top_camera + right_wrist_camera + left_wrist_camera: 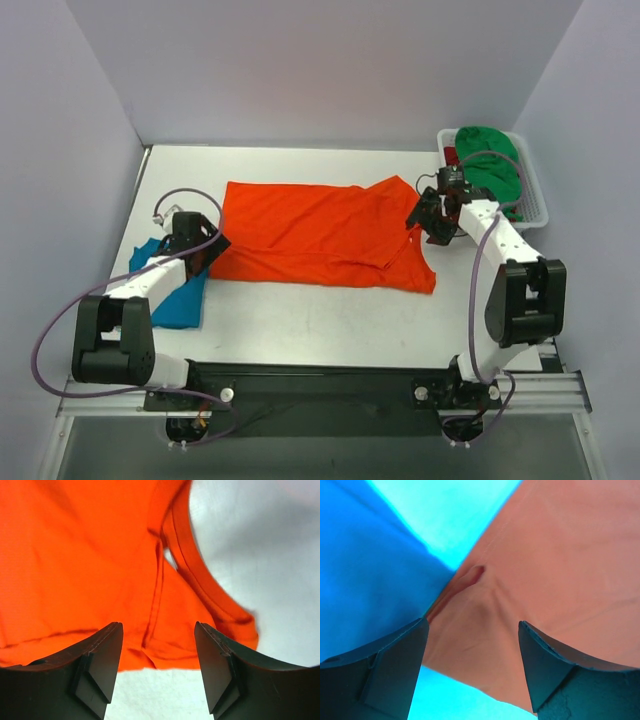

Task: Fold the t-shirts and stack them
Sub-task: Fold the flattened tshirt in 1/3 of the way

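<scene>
The teal t-shirt [180,305] at the table's [330,320] left edge is half hidden by the left arm [150,280]. The left hand [205,243] and right hand [425,222] are held spread over the orange t-shirt's [310,230] ends, with nothing pinched.

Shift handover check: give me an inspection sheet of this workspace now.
Surface: white table, unmarked.
Job's things: orange t-shirt spread mid-table, partly folded; teal t-shirt folded at left; green t-shirt and dark red t-shirt in basket.
Clutter: nothing seen.
Grippers: left gripper open over orange shirt's left edge; right gripper open near its collar.
Cables: purple cables looped along both arms.
Surroundings: plain walls on three sides.
</scene>
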Controlling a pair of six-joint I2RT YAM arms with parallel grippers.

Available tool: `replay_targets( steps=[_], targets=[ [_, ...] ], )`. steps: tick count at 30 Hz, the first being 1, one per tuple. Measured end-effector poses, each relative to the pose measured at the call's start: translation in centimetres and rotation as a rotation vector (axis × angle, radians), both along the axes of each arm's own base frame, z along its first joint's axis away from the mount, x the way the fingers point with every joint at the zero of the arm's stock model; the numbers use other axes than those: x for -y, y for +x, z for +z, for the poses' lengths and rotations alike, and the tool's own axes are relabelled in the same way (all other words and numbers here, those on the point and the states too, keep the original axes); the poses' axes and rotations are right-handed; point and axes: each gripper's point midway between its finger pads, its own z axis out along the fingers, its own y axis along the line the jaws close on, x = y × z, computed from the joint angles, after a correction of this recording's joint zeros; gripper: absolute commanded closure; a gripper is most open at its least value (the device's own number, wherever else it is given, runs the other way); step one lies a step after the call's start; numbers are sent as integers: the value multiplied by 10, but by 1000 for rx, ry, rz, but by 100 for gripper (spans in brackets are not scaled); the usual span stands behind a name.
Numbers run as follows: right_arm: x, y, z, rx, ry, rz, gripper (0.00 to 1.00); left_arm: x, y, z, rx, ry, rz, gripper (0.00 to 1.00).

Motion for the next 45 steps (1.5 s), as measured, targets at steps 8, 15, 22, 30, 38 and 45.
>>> replay_targets(
  steps=[8,15,22,30,38,45],
  targets=[
    [-5,-63,-14,-9,37,-11,40,-24,-32,-26,-51,5,94,17],
    [-8,-100,-37,-36,61,-23,40,-53,-48,-27,-41,-1,192,16],
    [-6,-115,-45,-34,69,-39,40,-59,-48,-26,-33,-14,187,20],
    [3,-130,-41,26,77,-101,50,-36,-50,-24,-16,-49,95,26],
    [29,-143,-57,-2,52,-189,66,-25,-62,-5,26,1,87,32],
    [31,-139,-66,-22,42,-187,65,-7,-78,-22,-27,21,51,33]
  ],
)
